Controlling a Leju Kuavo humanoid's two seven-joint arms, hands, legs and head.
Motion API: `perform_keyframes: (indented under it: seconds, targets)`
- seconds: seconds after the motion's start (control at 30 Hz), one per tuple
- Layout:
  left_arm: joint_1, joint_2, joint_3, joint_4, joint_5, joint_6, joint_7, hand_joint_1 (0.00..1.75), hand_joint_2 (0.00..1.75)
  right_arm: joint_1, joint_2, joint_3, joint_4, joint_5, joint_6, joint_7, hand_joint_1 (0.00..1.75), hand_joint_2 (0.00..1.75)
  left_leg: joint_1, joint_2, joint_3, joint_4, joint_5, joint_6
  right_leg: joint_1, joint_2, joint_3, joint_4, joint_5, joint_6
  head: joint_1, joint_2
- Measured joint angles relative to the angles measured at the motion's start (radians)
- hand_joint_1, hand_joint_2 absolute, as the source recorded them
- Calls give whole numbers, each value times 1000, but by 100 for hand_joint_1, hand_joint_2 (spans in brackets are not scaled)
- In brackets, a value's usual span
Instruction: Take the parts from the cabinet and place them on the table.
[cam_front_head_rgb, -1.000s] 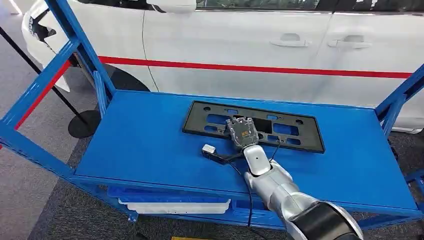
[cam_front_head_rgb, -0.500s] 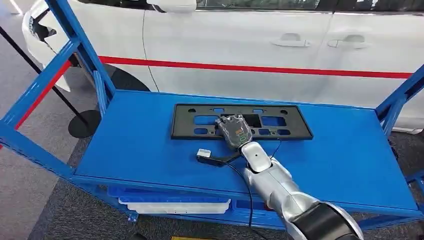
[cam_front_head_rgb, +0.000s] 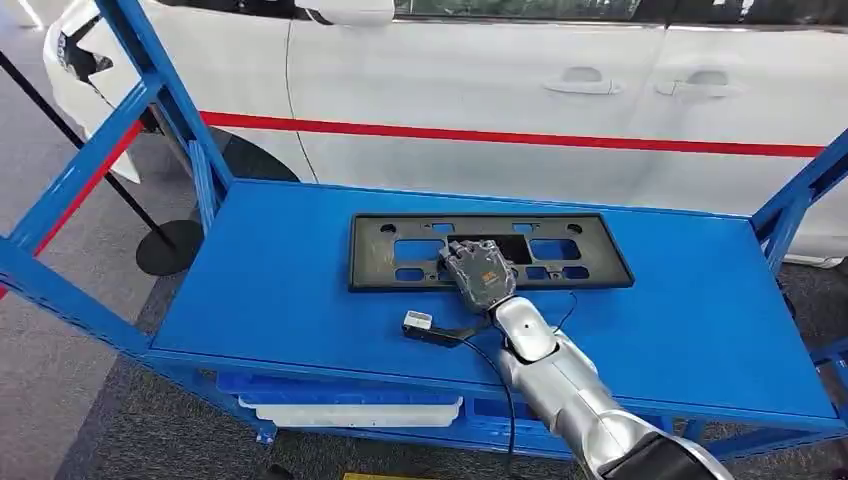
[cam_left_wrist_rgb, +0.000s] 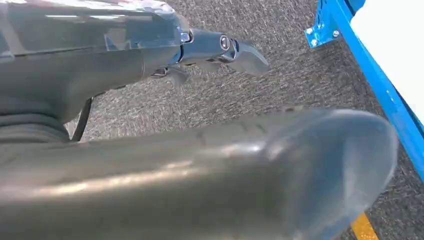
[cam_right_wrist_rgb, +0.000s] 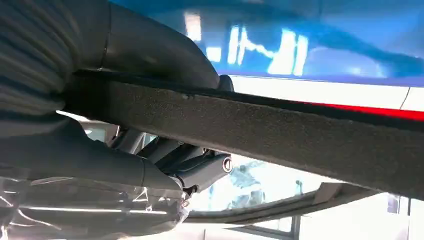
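Currently, head view: right hand grips the near long edge of the flat black plastic plate frame, which sits at the middle of the blue metal shelf top. White car stands at 12 o'clock behind the shelf. Right wrist view: thumb and fingers clamp the frame's edge between them. Left wrist view: left hand hangs over grey carpet, fingers loosely apart, holding nothing.

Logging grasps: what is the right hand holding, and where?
The right hand grips the flat black plastic mounting plate at the middle of its near long edge.
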Motion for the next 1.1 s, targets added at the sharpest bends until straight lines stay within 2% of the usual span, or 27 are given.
perform_keyframes:
  seconds: [0.03, 0.07, 0.1, 0.17, 0.2, 0.23, 0.27, 0.33, 0.37, 0.4, 0.47, 0.5, 0.53, 0.57, 0.6, 0.67, 0.7, 0.73, 0.77, 0.8, 0.83, 0.87, 0.9, 0.97, 1.03, 1.07, 1.1]
  targets:
    - [-1, -2, -1, 0, 0, -1, -3, 0, 0, 3, -3, 2, -10, -1, 0, 1, 175, 175, 15, 3, 11, -27, 17, 6, 4, 0, -1, -3, -7, 4, 0, 0]
    - [-2, -3, -2, 0, -1, -2, -6, 0, 0, 3, -9, 4, -17, -5, 0, 1, 175, 175, 14, 8, 13, -38, 27, 11, 1, -3, -6, 14, -24, 9, 0, 0]
    - [-3, -3, -4, 0, -1, -2, -7, 0, 0, 3, -13, 9, -22, -6, 0, 2, 175, 175, 14, 9, 9, -39, 30, 15, 0, -3, -31, 67, -60, 11, 0, 0]
    - [0, -4, -8, 0, -1, -3, -7, 0, 0, 14, -20, 19, -25, -8, -1, 1, 175, 175, 14, 10, 2, -34, 29, 15, -7, -3, -104, 233, -133, 22, 0, 0]
    - [0, -4, -9, 0, -1, -6, -7, 0, 0, 23, -24, 27, -28, -8, 0, 1, 175, 175, 14, 10, -1, -29, 29, 15, -12, -4, -131, 289, -144, 28, 0, 0]
    - [1, -5, -10, 0, -1, -7, -7, 0, 0, 29, -28, 31, -32, -8, 0, 1, 175, 175, 16, 9, -5, -23, 27, 13, -17, -4, -135, 296, -130, 33, 0, 0]
    - [1, -7, -11, 0, -1, -8, -7, 0, 0, 32, -29, 36, -35, -8, 0, 2, 175, 175, 19, 8, -9, -15, 24, 9, -22, -5, -119, 261, -96, 39, 0, 0]
    - [1, -9, -17, 0, -4, -11, -7, 0, 0, 32, -35, 47, -48, -8, 3, 7, 175, 175, 28, 6, -16, 10, 9, -6, -32, -10, -38, 98, -7, 50, 0, 0]
    - [0, -8, -19, 0, -6, -11, -7, 0, 0, 32, -38, 50, -52, -9, 3, 8, 175, 175, 28, 4, -24, 21, 0, -18, -30, -11, -15, 54, -32, 53, 0, 0]
    - [-1, -9, -20, -2, -5, -12, -5, 0, 0, 31, -38, 55, -55, -9, 4, 9, 175, 175, 23, 5, -39, 35, -4, -25, -19, -7, -15, 53, -27, 39, 0, 0]
    - [0, -10, -24, -3, -6, -17, -4, 0, 0, 41, -43, 61, -67, -9, 6, 8, 175, 175, 20, 4, -41, 39, -3, -34, -22, -5, -26, 58, -36, 14, 0, 0]
    - [0, -10, -24, -3, -6, -18, -3, 0, 0, 44, -44, 66, -74, -9, 8, 8, 175, 175, 23, 6, -41, 38, 0, -40, -18, -4, -30, 59, -35, 10, 0, 0]
    - [-1, -10, -24, -3, -7, -18, -2, 0, 0, 44, -47, 70, -81, -9, 9, 8, 175, 175, 26, 6, -42, 40, -2, -47, -19, -5, -32, 52, -31, -3, 0, 0]
    - [-1, -10, -25, -3, -7, -18, -2, 0, 0, 44, -48, 74, -87, -10, 10, 8, 175, 175, 28, 6, -51, 56, -25, -49, -21, -8, -30, 48, -25, -12, 0, 0]
    - [-1, -10, -25, -3, -9, -20, -2, 0, 0, 44, -49, 76, -92, -10, 10, 8, 175, 175, 28, 6, -69, 103, -64, -48, -20, -9, -33, 46, -21, -19, 0, 0]
    - [-2, -10, -26, -3, -9, -21, -2, 0, 0, 47, -51, 80, -97, -11, 13, 8, 175, 175, 26, 6, -131, 261, -149, -48, -13, -11, -43, 47, -15, -28, 0, 0]
    - [-1, -9, -26, -3, -10, -24, -1, 0, 0, 51, -53, 83, -98, -13, 17, 7, 175, 175, 26, 6, -157, 330, -174, -47, -9, -12, -48, 47, -11, -31, 0, 0]
    - [-1, -9, -26, -3, -10, -27, -1, 0, 0, 53, -54, 85, -99, -16, 23, 5, 175, 175, 25, 6, -163, 355, -172, -44, -4, -12, -53, 47, -6, -32, 0, 0]
    - [-1, -9, -26, -3, -11, -28, -1, 0, 0, 54, -55, 86, -99, -18, 26, 3, 175, 175, 23, 6, -145, 328, -147, -38, -1, -12, -58, 48, -1, -32, 0, 0]
    - [-2, -9, -27, -3, -11, -29, -1, 0, 0, 54, -56, 87, -100, -19, 28, 3, 175, 175, 21, 6, -109, 264, -109, -31, 2, -11, -62, 48, 3, -32, 0, 0]
    - [-3, -9, -27, -3, -11, -30, -1, 0, 0, 54, -58, 87, -103, -21, 30, 3, 175, 175, 16, 6, -53, 163, -65, -20, 5, -10, -64, 48, 9, -31, 0, 0]
    - [-4, -9, -28, -4, -11, -30, -1, 0, 0, 54, -59, 87, -107, -23, 30, 3, 175, 175, 12, 6, -6, 82, -40, -9, 6, -10, -66, 48, 14, -28, 0, 0]
    - [-7, -7, -30, -6, -11, -30, -1, 0, 0, 54, -60, 88, -110, -26, 31, 3, 175, 175, 4, 8, 17, 36, -53, -7, 10, -10, -71, 47, 22, -21, 0, 0]
    - [-7, -7, -32, -6, -11, -31, -1, 0, 0, 54, -61, 89, -110, -27, 32, 3, 175, 175, -2, 5, 0, 35, -37, -7, 3, -10, -72, 42, 37, -8, 0, 0]
    - [-7, -7, -32, -6, -11, -31, -1, 0, 0, 55, -63, 92, -112, -28, 34, 3, 175, 175, -4, 5, -9, 27, -18, 4, 3, -9, -73, 30, 56, 6, 0, 0]
    - [-8, -8, -33, -6, -11, -31, -1, 0, 0, 56, -67, 93, -112, -29, 35, 3, 175, 175, 7, 15, -10, 18, 0, 10, 0, -9, -81, 37, 41, 10, 0, 0]
    - [-10, -8, -34, -6, -11, -34, -1, 0, 0, 54, -71, 94, -114, -30, 39, 3, 175, 175, 6, 12, -24, 14, 14, 24, 1, -10, -96, 64, -9, 12, 0, 0]
